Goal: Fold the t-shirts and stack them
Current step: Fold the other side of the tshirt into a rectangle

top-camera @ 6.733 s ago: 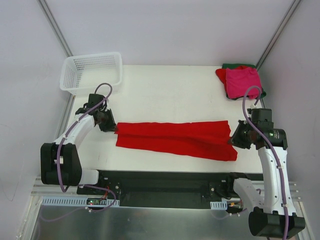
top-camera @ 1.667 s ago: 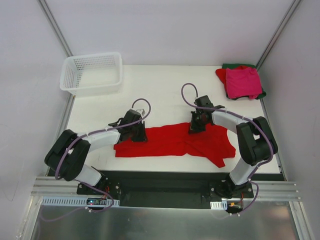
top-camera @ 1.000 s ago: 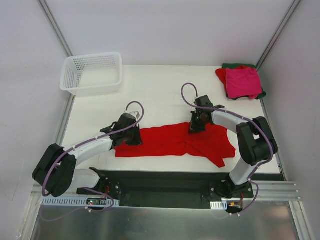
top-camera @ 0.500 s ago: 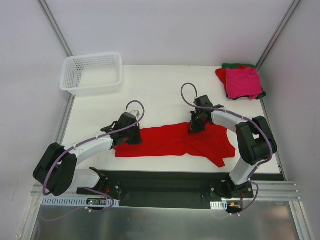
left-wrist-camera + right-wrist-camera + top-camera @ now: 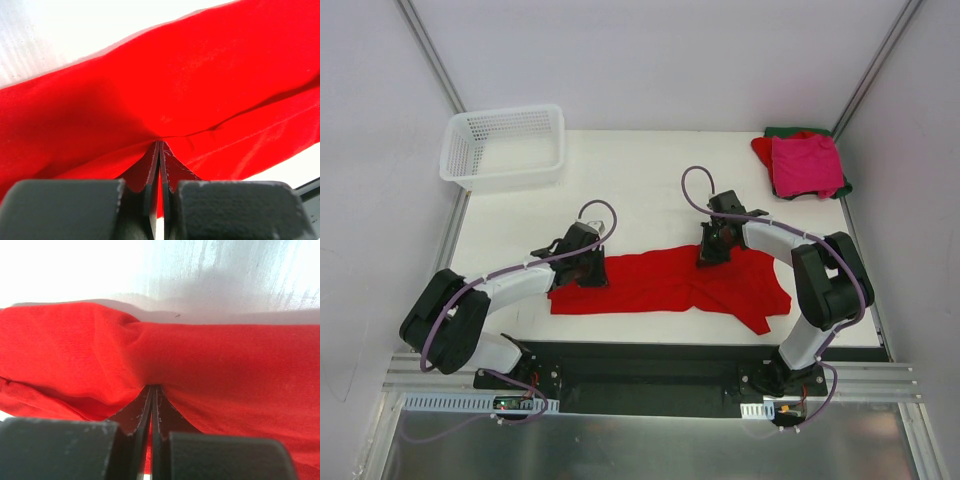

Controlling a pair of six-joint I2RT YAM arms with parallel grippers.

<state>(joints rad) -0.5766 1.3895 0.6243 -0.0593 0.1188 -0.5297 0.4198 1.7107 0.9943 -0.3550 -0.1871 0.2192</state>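
A bright red t-shirt (image 5: pixel 665 282) lies bunched lengthwise near the table's front edge, one sleeve trailing at its right end. My left gripper (image 5: pixel 588 270) is shut on the cloth near the shirt's left end. In the left wrist view its jaws (image 5: pixel 159 145) pinch a fold of the red t-shirt (image 5: pixel 200 85). At the shirt's upper edge right of centre, my right gripper (image 5: pixel 710 250) is shut on the cloth too. In the right wrist view the cloth (image 5: pixel 230 370) puckers into its closed tips (image 5: pixel 151 389).
Folded t-shirts are stacked at the back right corner: magenta-pink (image 5: pixel 807 165) on top, red (image 5: pixel 761 150) and dark green (image 5: pixel 788 131) showing beneath. A white mesh basket (image 5: pixel 505 145) stands at the back left. The white table (image 5: pixel 640 180) stretches between them.
The left arm has shifted slightly right with its elbow swung in, still pinching the cloth. The right arm has moved down and toward the centre, and the shirt's outline has changed.
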